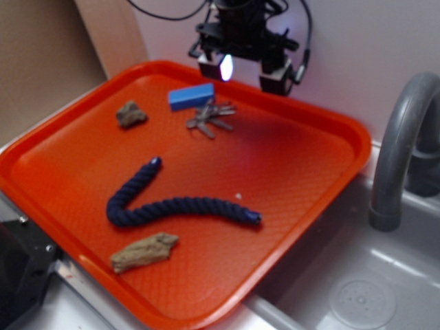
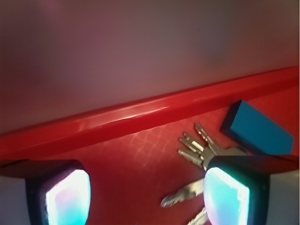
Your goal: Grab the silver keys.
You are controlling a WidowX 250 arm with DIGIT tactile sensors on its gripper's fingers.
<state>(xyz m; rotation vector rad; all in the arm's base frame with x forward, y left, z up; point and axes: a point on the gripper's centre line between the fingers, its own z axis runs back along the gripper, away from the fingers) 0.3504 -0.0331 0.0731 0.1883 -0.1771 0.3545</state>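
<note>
On tray (image 1: 330, 130): one silver keys (image 1: 210, 117), one blue block (image 1: 191, 95), two rocks; gripper (image 1: 244, 72) spread above.

Exterior high oblique, wrist close, downward

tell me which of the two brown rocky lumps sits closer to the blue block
The small rock at the tray's far left, level with the blue block; the longer lump lies at the near edge.

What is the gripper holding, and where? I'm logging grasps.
Nothing: the open gripper hovers above the fanned grey-silver metal keys, not touching them.
</note>
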